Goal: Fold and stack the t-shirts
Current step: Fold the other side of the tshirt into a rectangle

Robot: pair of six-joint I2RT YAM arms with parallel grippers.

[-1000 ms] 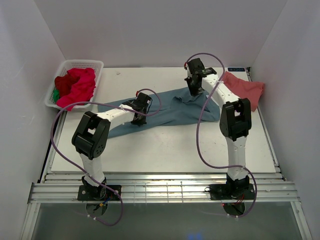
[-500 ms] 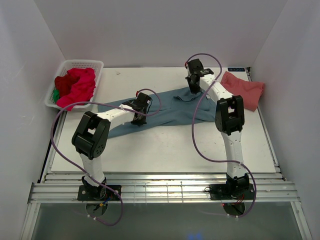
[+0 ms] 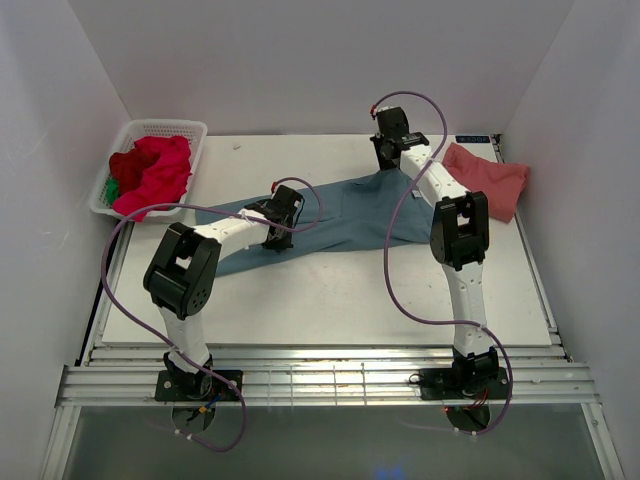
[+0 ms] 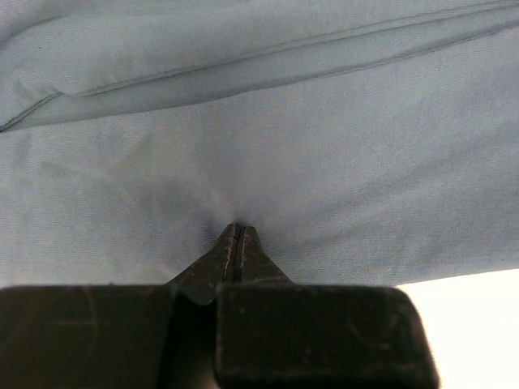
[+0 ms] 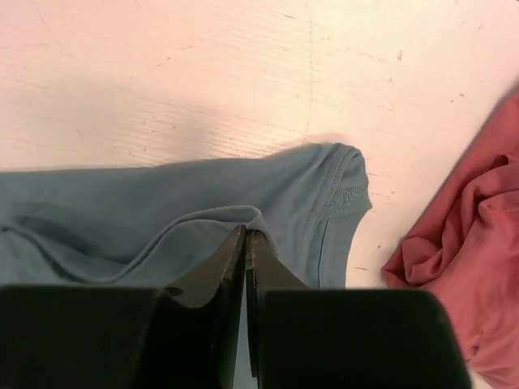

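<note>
A teal-blue t-shirt (image 3: 345,215) lies stretched across the middle of the table. My left gripper (image 3: 278,222) is shut on its cloth (image 4: 259,146) near the shirt's left part, with the fabric puckering at the fingertips (image 4: 236,231). My right gripper (image 3: 388,160) is shut on a fold of the shirt's far edge (image 5: 243,219), near a hemmed corner (image 5: 340,194), and holds it toward the back of the table. A salmon-pink t-shirt (image 3: 490,178) lies crumpled at the back right and also shows in the right wrist view (image 5: 470,259). Red and magenta shirts (image 3: 155,168) with a bit of green (image 3: 113,188) fill the basket.
A white lattice basket (image 3: 185,128) stands at the back left corner of the table. White walls enclose the table on three sides. Purple cables loop over both arms.
My right gripper has moved toward the back of the table with the shirt's far edge, pulling the cloth flatter. My left gripper has stayed in place.
</note>
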